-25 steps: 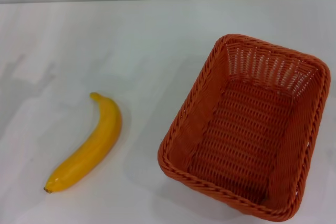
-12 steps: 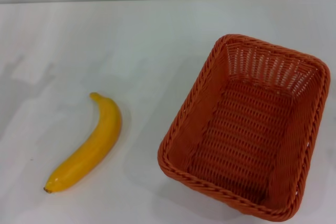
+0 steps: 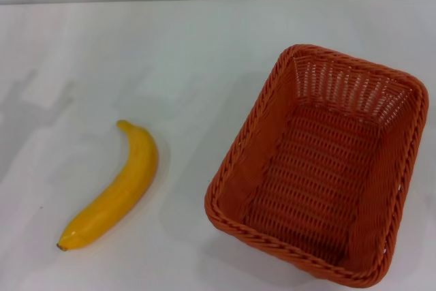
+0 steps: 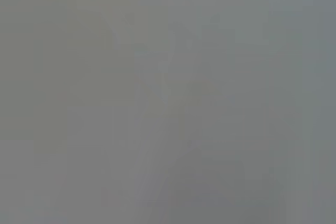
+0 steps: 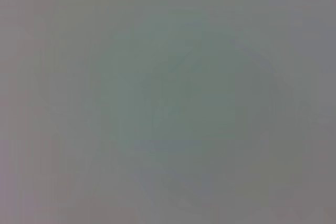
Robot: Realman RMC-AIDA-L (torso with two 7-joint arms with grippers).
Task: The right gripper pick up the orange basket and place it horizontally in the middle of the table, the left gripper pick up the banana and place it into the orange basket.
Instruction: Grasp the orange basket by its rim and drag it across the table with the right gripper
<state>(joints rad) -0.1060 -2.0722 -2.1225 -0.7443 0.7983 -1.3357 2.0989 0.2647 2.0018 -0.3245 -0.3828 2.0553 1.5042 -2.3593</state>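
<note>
Nothing's been started yet: the deep orange-red woven wicker basket (image 3: 318, 172) is parked skewed on the right of the plain white table (image 3: 184, 52), the curved yellow banana (image 3: 112, 189) well apart on the left. Neither pincer is seen, though the left one is open; the right one's state can't be told, and nothing can be placed relative to them.

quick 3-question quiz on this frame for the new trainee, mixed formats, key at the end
1. True or false: the banana lies inside the orange basket.
2. Multiple choice: in the head view, where is the basket relative to the banana? A) on the robot's left B) on the robot's right C) on top of it
3. Fill in: the basket holds ____.

Key:
1. False. The banana lies on the white table, apart from the basket.
2. B.
3. Nothing; its woven floor is bare.

Neither claw shows in any view.
</note>
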